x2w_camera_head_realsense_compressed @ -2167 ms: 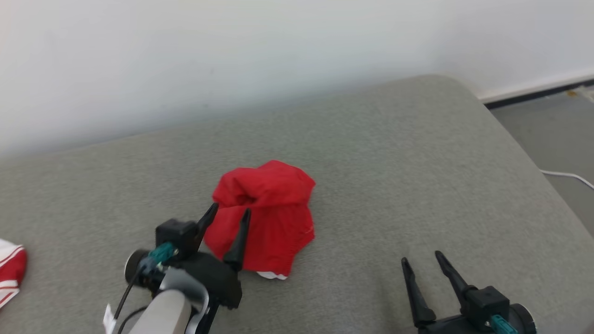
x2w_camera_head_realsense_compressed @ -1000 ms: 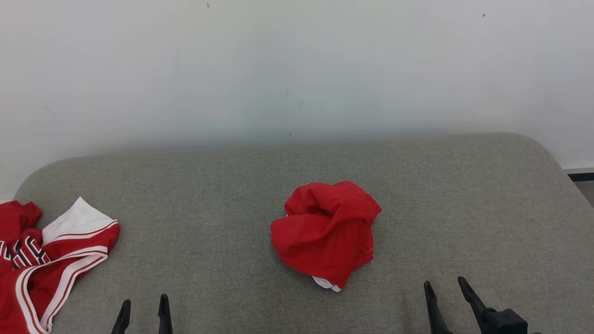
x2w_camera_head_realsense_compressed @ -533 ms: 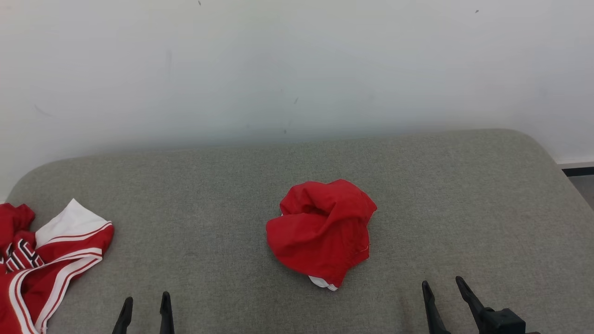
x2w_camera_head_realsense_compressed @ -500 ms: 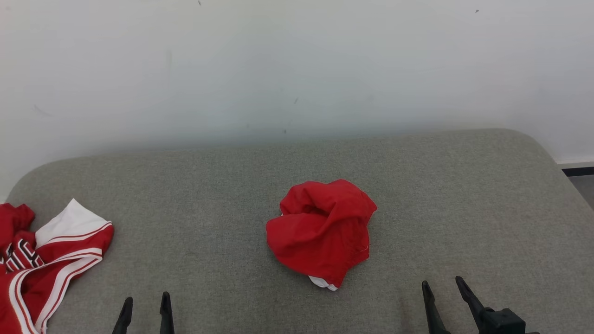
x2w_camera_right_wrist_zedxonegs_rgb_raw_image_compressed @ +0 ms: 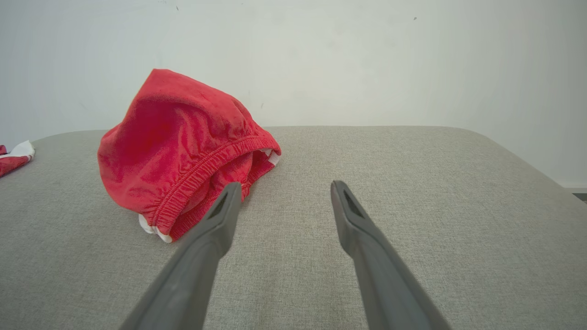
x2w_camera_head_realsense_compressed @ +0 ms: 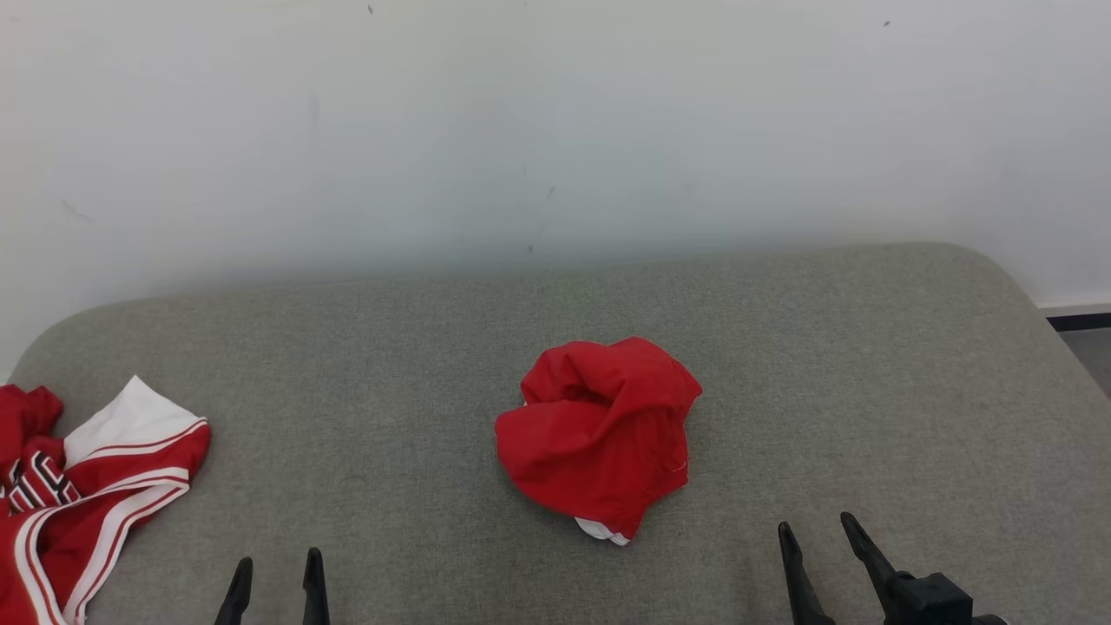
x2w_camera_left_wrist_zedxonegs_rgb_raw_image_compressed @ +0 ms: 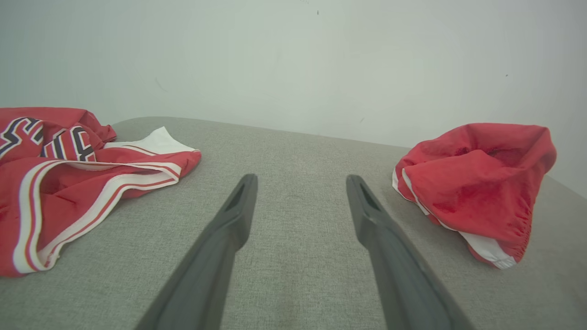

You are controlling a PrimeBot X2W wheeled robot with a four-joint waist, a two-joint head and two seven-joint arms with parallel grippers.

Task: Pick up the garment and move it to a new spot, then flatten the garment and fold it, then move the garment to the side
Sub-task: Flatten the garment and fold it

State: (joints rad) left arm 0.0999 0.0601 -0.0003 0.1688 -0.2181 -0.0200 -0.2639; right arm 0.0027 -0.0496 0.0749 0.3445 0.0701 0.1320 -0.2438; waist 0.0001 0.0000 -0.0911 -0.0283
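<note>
**Red garment lies bunched, both grippers empty**

The garment (x2w_camera_head_realsense_compressed: 599, 434) sits in a loose red heap near the middle of the grey cushion (x2w_camera_head_realsense_compressed: 391, 382), resting on the fabric with nothing touching it. It is crumpled in on itself, with a hollow at the top and a bit of white trim (x2w_camera_head_realsense_compressed: 601, 529) poking out at its near edge. In the right wrist view, a gathered elastic band (x2w_camera_right_wrist_zedxonegs_rgb_raw_image_compressed: 206, 176) runs across the heap.

The left gripper (x2w_camera_head_realsense_compressed: 279, 560) is at the lower left, its two fingers spread wide and holding nothing. It is well apart from the garment and points at bare cushion between the heap and a red-and-white jersey (x2w_camera_head_realsense_compressed: 95, 469) that lies at the far left edge. The right gripper (x2w_camera_head_realsense_compressed: 815, 523) is at the lower right, also spread wide and empty. It is near the heap's right side but not in contact with it.

As for progress, the pictures cannot settle whether this middle spot is the new place. Central and within reach of both arms, it looks a fair place to work. Nothing of the flattening is done, since the cloth is still a ball. The spreading out, the fold and the final move to the side all appear to remain.
</note>
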